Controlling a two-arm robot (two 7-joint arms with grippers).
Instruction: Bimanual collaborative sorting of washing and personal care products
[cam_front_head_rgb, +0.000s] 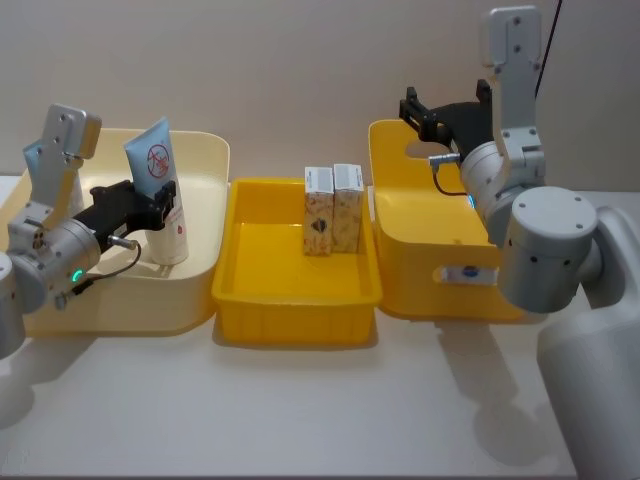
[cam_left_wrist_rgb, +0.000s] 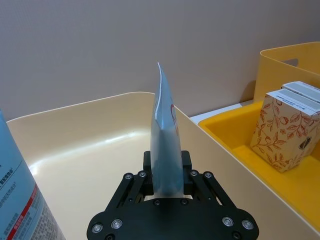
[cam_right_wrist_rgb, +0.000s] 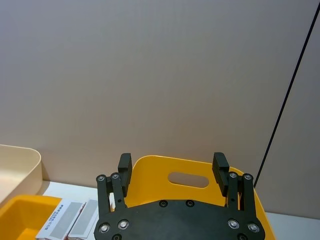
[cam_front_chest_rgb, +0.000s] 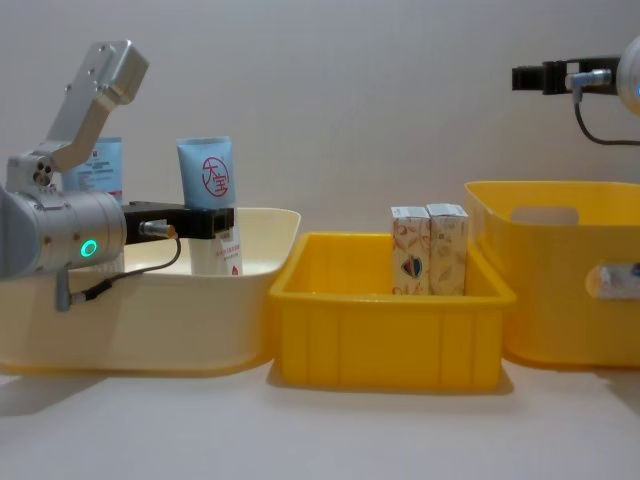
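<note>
The left claw (cam_front_head_rgb: 168, 205) is grasping 1 upright logo tube (cam_front_head_rgb: 152, 160) by the cream bin's (cam_front_head_rgb: 205, 150) right wall. The second tube (cam_front_chest_rgb: 100, 165) stands at its left edge. 2 touching cartons (cam_front_head_rgb: 318, 212) stand at the middle yellow bin's (cam_front_head_rgb: 295, 300) far edge. The right claw (cam_right_wrist_rgb: 172, 164) hangs released.

Three plastic bins stand in a row on a white table (cam_front_head_rgb: 300, 415), packed close side by side. On the left is a wide cream bin (cam_front_head_rgb: 150, 305) with rounded corners, in the middle a shallower bright yellow bin (cam_front_head_rgb: 295, 320) with a flat rim, and on the right a taller yellow bin (cam_front_head_rgb: 420, 265) with oval handle cut-outs near its top edge and a white and blue item showing through the one in its front wall. Behind them rises a plain grey-beige wall (cam_front_head_rgb: 300, 60), with a thin black cable (cam_right_wrist_rgb: 283, 110) slanting across it on the right.
</note>
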